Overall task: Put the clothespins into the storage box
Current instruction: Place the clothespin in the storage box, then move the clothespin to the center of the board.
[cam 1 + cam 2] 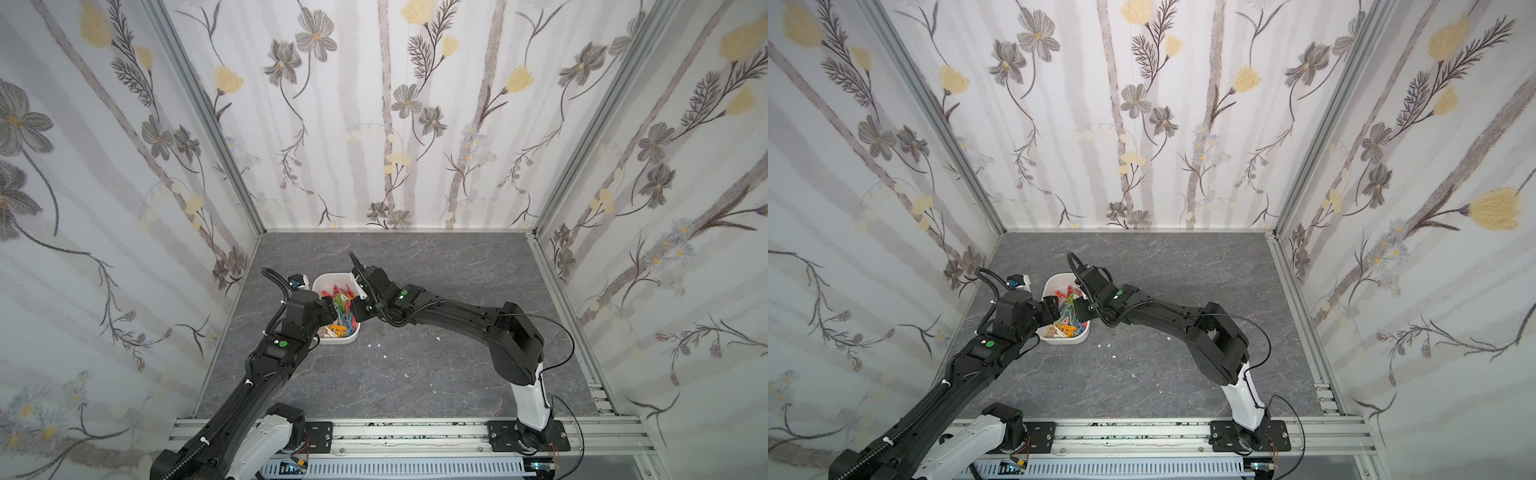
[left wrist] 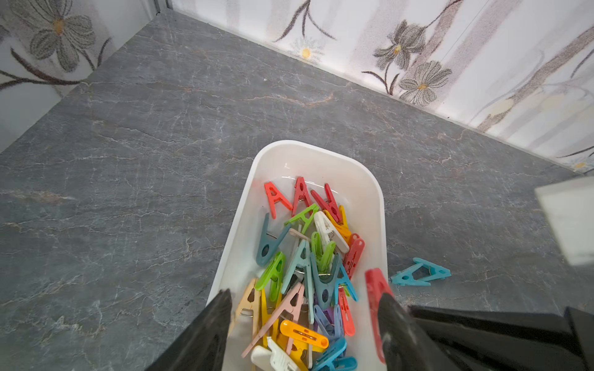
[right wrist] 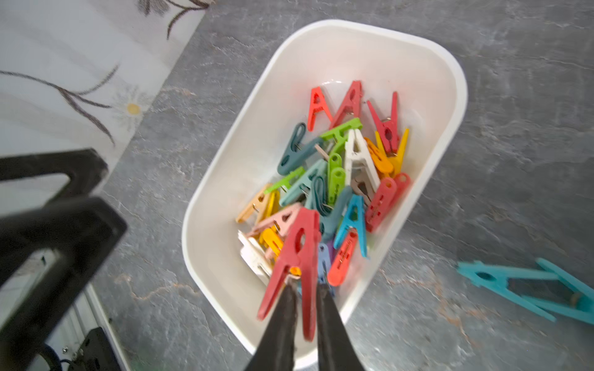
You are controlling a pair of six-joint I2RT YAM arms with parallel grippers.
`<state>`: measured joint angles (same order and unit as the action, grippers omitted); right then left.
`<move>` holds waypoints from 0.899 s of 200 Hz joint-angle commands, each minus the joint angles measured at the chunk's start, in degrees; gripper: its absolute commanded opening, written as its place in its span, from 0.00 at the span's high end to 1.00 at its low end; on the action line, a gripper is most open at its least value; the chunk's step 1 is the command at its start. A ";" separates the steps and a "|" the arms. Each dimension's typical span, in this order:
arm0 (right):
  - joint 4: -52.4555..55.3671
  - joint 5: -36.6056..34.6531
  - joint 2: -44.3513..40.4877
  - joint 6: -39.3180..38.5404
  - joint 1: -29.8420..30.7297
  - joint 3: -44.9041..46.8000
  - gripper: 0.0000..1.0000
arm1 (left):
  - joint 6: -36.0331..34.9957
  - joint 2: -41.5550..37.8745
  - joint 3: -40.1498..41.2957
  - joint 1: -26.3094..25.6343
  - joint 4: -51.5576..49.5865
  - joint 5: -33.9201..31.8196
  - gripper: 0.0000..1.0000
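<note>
Top view: left arm (image 1: 266,365) and right arm (image 1: 457,316) bend inward, meeting over the storage box (image 1: 330,276) near the left edge of the worktop (image 1: 415,365). It's heaped with clothespins (image 1: 343,316).

Left wrist: left gripper (image 2: 304,295) spread wide, empty, above the pile.

Right wrist: right gripper (image 3: 307,284) pinches a red clothespin (image 3: 300,237) by one leg over the box. A blue clothespin (image 3: 527,289) lies outside on the worktop.

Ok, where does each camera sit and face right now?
Top views: high above the robot's base, facing down toward the back wall; both arms and the storage box show.
Left wrist: over the box, looking down past the open left gripper.
Right wrist: over the box; right gripper pinches a red clothespin.
Shared: both wrist views catch a blue clothespin on the table.
</note>
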<state>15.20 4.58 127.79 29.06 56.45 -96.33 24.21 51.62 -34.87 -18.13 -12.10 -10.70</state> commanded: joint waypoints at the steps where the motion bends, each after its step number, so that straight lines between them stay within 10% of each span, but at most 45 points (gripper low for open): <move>1: -0.17 0.83 1.09 0.82 -0.64 -2.98 0.70 | -0.73 -0.53 0.24 0.22 0.06 0.55 0.28; 51: 0.46 -4.96 -4.27 1.03 -5.83 3.40 0.68 | -0.77 -0.62 1.67 -1.09 3.80 4.72 0.29; 80: 2.86 -8.65 -3.32 1.72 -9.06 5.90 0.66 | 0.63 3.20 1.86 -10.15 8.08 4.68 0.28; 119: 5.70 -10.91 4.11 0.93 -11.27 -0.08 0.64 | 3.47 11.09 1.18 -21.10 12.33 2.97 0.29; 180: 9.51 -11.54 12.54 -1.26 -11.23 -8.19 0.64 | 2.85 11.06 1.03 -22.67 12.05 0.64 0.28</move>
<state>23.00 -5.28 138.98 29.23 45.17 -103.31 27.14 63.29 -33.36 -40.69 -1.54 -7.88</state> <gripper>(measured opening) 0.361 0.717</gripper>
